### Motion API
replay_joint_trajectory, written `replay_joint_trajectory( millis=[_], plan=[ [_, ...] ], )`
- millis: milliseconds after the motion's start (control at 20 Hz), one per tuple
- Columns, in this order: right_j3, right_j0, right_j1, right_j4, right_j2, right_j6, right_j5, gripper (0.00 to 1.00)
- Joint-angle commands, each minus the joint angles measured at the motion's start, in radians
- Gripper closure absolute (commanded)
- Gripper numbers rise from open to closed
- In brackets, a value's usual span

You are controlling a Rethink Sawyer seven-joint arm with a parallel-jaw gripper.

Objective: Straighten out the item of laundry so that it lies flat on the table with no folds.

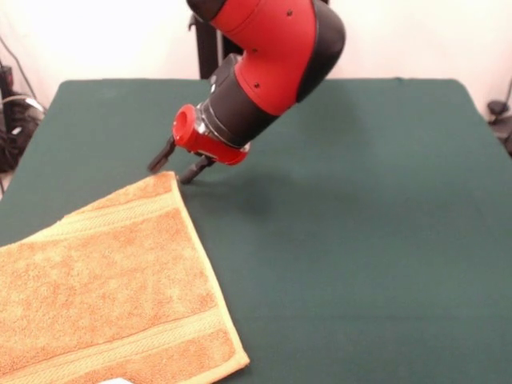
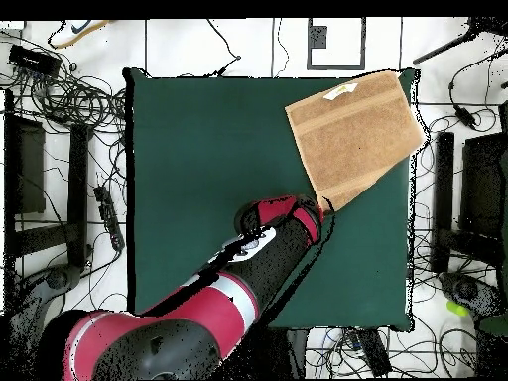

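The orange-tan towel (image 1: 112,280) lies with its far left part folded under at the table's near left corner, with a woven band near each end and a white label (image 1: 116,381) at the bottom edge. It runs out of the front view at the left and bottom. In the overhead view the towel (image 2: 352,134) lies at the top right, one corner just past the edge of the table (image 2: 198,179). My gripper (image 1: 178,166) is open and empty, its fingertips (image 1: 162,157) low over the green table (image 1: 360,240), just beyond the towel's far corner. It also shows in the overhead view (image 2: 323,206).
The red and black arm (image 1: 272,56) leans down from the pedestal over the table's far middle. Cables (image 2: 79,99) and black stands (image 2: 442,198) lie on the floor around the table.
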Motion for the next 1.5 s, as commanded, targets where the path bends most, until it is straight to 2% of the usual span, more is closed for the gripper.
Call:
replay_joint_trajectory(
  millis=[50,400,650,800,1250,1500],
  plan=[
    [-0.034,0.017,0.067,0.08,0.124,0.295,-0.18,0.0],
    [-0.066,0.05,0.112,0.065,0.045,0.284,-0.26,0.0],
    [-0.132,0.112,0.235,0.101,-0.123,0.315,-0.292,0.0],
    [-0.153,0.128,0.286,0.139,-0.182,0.324,-0.287,0.0],
    [-0.173,0.145,0.353,0.218,-0.244,0.32,-0.268,0.0],
    [-0.149,0.121,0.321,0.226,-0.179,0.289,-0.331,0.0]
  ],
)
